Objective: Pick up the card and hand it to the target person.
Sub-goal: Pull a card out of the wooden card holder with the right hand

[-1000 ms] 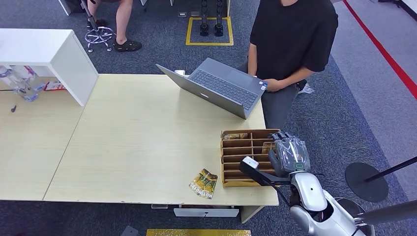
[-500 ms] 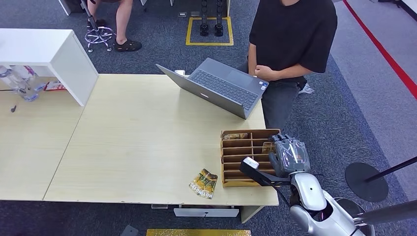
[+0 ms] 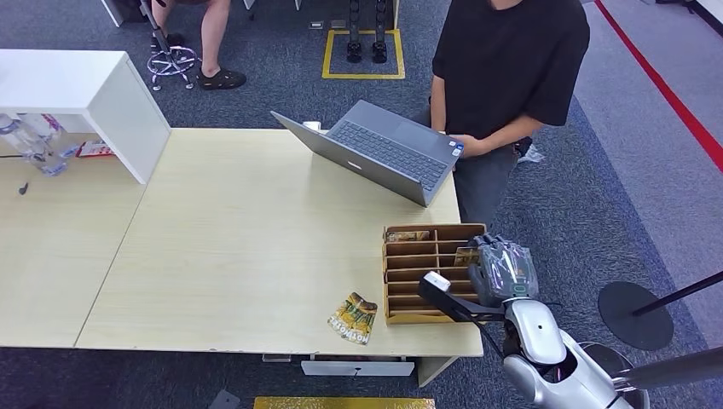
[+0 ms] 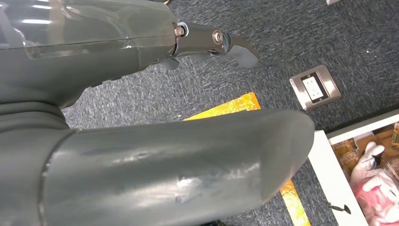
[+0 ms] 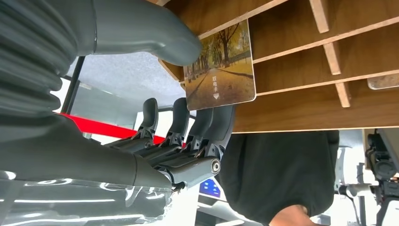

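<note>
The card [image 5: 220,70], printed with an autumn tree avenue and rounded at the corners, stood in a right-side slot of the wooden organizer [image 3: 409,277], about midway between its near and far ends. The right hand [image 3: 503,271] was at that slot: the thick grey thumb [image 5: 146,33] lay against one face of the card and the dark fingers [image 5: 207,127] reached along the organizer's outer right wall. Whether the fingers actually pinched the card could not be told. The left hand [image 4: 141,117] hung over grey carpet, its fingers apart and holding nothing.

The organizer was a flat box of thin brown dividers, sitting at the near right corner of the table [image 3: 239,239], its right wall close to the table's right edge. A second printed card [image 3: 354,318] lay flat to its left, just short of the near edge. The pale wood-grain tabletop lay bare to the left. Beyond the organizer an open grey laptop [image 3: 375,149] sat at an angle at the far edge, and a person in a black shirt [image 3: 507,68] sat at the far right corner with a hand at the laptop.
</note>
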Robot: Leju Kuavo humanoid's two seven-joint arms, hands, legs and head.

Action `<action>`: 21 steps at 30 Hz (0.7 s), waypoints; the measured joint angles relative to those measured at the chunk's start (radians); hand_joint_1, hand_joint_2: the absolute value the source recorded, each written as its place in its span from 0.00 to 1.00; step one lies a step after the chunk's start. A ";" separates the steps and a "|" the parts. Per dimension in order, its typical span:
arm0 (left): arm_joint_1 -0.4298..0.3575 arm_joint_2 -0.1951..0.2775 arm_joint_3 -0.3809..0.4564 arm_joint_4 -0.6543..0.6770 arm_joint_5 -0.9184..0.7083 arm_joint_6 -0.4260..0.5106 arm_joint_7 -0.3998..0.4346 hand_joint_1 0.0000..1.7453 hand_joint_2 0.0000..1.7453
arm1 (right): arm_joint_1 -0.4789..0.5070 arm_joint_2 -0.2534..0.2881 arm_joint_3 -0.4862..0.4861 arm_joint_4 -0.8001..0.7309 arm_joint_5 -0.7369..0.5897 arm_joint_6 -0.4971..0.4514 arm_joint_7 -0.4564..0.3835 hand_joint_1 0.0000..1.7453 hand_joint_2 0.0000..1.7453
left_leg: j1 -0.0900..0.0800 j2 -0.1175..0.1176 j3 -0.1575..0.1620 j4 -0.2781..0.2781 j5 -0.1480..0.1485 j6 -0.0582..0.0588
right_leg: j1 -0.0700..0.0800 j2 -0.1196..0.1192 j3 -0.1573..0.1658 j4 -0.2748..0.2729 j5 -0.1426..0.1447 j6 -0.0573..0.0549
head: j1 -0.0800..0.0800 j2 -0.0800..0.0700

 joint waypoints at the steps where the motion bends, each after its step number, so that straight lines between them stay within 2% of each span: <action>1: 0.000 0.000 -0.001 0.000 0.000 0.000 0.000 0.00 0.00 | 0.000 -0.001 -0.001 0.001 -0.001 -0.002 0.002 0.58 1.00 | 0.000 0.000 0.000 0.000 0.000 0.000 | 0.000 0.000 0.000 0.000 0.000 0.000 | 0.000 0.000; 12: 0.000 0.000 -0.010 0.000 -0.001 0.000 0.000 0.00 0.00 | 0.000 -0.002 -0.014 0.005 -0.002 -0.005 0.005 0.79 1.00 | 0.000 0.000 0.000 0.000 0.000 0.000 | 0.000 0.000 0.000 0.000 0.000 0.000 | 0.000 0.000; 21: 0.000 0.000 -0.010 0.000 -0.007 0.000 0.002 0.00 0.00 | 0.000 -0.002 -0.014 0.005 -0.003 -0.007 0.003 0.81 1.00 | 0.000 0.000 0.000 0.000 0.000 0.000 | 0.000 0.000 0.000 0.000 0.000 0.000 | 0.000 0.000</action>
